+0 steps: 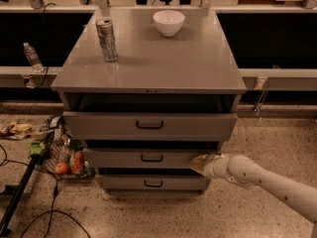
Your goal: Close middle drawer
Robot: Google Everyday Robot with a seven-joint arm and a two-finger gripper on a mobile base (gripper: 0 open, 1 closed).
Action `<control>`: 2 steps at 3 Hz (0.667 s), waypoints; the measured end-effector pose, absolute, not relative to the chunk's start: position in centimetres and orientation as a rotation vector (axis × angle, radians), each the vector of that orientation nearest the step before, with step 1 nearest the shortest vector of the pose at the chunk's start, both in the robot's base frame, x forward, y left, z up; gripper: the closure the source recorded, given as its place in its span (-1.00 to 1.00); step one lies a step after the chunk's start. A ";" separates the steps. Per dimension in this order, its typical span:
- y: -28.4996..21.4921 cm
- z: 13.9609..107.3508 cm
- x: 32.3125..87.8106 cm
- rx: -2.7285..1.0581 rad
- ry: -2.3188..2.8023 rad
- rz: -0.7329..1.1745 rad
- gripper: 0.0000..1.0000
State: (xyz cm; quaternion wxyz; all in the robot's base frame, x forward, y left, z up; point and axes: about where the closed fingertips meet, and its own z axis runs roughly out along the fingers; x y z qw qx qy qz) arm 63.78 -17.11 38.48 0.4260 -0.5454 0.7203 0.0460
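Note:
The grey cabinet [148, 68] has three drawers. The middle drawer [124, 158] has a plain flat front with a small black bar handle [151, 158]. It stands slightly pulled out, with a dark gap above it. My gripper [197, 163] comes in from the lower right on a white arm [267, 181]. Its tip touches the right end of the middle drawer's front. The top drawer [148, 125] is also pulled out and the bottom drawer [151, 183] sits below.
A silver can [107, 39] and a white bowl [168, 22] stand on the cabinet top. A wire basket with food items [62, 155] and black cables [54, 212] lie on the floor at left. A plastic bottle [32, 57] stands on the left ledge.

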 end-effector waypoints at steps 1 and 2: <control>-16.6 36.8 61.3 -1.362 1.848 0.202 1.00; -17.0 35.5 55.2 -1.257 1.950 0.318 1.00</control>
